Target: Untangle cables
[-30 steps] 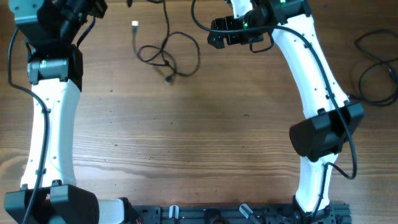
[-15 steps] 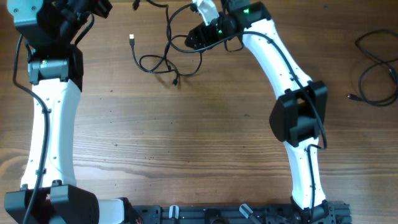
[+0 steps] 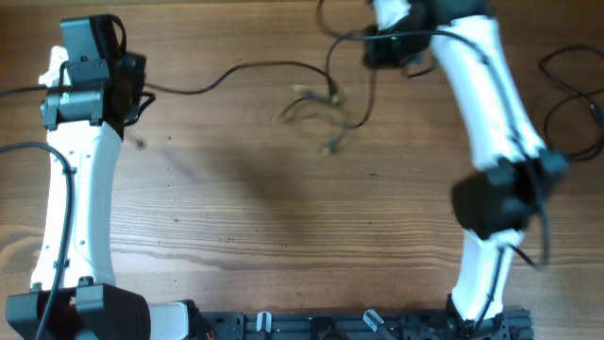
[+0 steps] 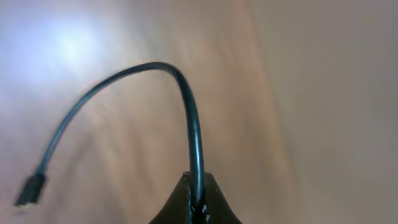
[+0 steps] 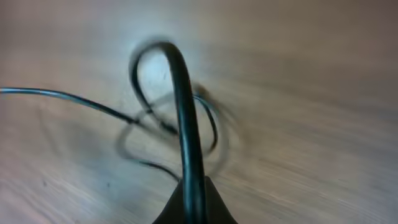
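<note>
My left arm point(image 3: 87, 222) and right arm point(image 3: 483, 85): white shells, black joint housings (the right elbow is a chunky black block point(image 3: 500, 196)). Thin black wires point(image 3: 68, 203) run along the links. Green light point(image 3: 377, 31) near the right wrist, probably an LED, blurred. Left gripper point(image 4: 198, 205) and right gripper point(image 5: 194, 204) tips are dark tapered wedges.

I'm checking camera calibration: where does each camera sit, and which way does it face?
Overhead: above the table, facing straight down on the cables; left arm and right arm show.
Left wrist: behind the left pincer, looking past it at the wood; it is shut on one of the cables.
Right wrist: behind the right pincer, looking down at the blurred cables; it is shut on one too.
Shared: overhead and right wrist both show the tangled loops.
</note>
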{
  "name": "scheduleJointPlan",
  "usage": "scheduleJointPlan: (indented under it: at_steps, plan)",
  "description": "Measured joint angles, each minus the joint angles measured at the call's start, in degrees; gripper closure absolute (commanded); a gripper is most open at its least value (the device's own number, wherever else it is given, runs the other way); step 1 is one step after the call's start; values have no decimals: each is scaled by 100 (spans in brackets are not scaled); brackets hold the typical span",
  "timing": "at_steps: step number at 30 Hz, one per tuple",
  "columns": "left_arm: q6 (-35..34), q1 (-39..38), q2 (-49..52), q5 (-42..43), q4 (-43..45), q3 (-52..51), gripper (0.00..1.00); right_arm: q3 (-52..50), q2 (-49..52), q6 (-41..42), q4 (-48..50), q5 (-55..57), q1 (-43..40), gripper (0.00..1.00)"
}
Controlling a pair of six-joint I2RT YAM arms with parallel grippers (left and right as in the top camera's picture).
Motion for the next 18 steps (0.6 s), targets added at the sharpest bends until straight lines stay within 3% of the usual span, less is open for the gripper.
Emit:
scheduleJointPlan:
  at_steps: [2, 5, 11, 18]
  plan:
    - [192, 0, 13, -1032, -317, 0, 96, 2, -726, 173, 74, 146, -358, 96]
    - [374, 0, 179, -1899, -400, 0, 96, 11, -1773, 669, 627, 369, -1252, 96]
    - [481, 0, 634, -2162, -420, 0, 96, 9, -2632, 1054, 1956, 750, -2769, 96]
    - [503, 0, 699, -2339, -398, 0, 96, 9, -2719, 1126, 2863, 1810, -4142, 96]
